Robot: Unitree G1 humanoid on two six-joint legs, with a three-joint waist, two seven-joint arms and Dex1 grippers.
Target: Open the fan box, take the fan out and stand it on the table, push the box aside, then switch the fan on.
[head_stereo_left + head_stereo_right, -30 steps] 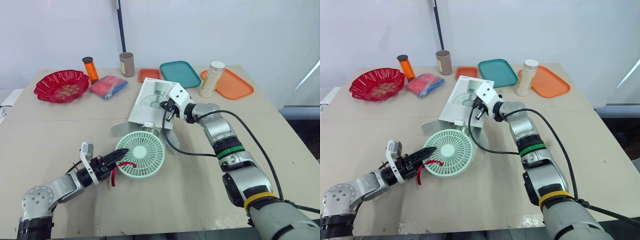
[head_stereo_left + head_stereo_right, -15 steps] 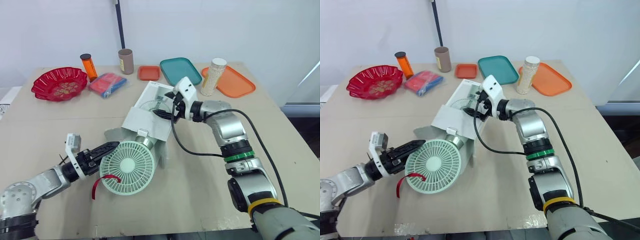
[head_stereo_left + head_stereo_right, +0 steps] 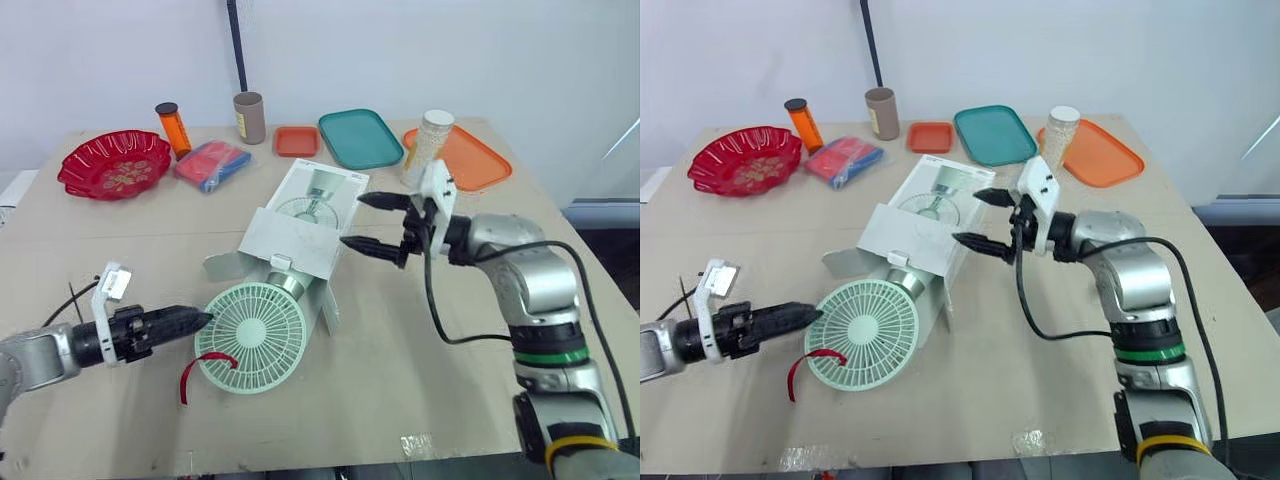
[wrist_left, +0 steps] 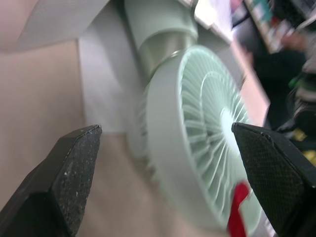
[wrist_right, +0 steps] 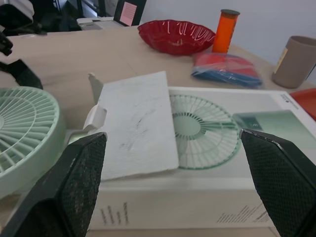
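The right gripper (image 3: pixel 368 222) is spread wide and empty, just beside the white cardboard fan box (image 3: pixel 300 215). The left gripper (image 3: pixel 203 319), also parted and empty, points at the rim of the pale green round fan (image 3: pixel 255 328), which lies half out of the box on the beige worktop (image 3: pixel 400 370).

The right arm (image 3: pixel 530 290), at 4 o'clock, is silver-grey and rounded, with 1 green ring (image 3: pixel 545 357), 1 yellow ring (image 3: pixel 563 440) and a looping black cable (image 3: pixel 440 325). The left tool (image 3: pixel 205 320) and right tool (image 3: pixel 352 221) have 2 black tapered fingers (image 5: pixel 276 177) with grainy pads.
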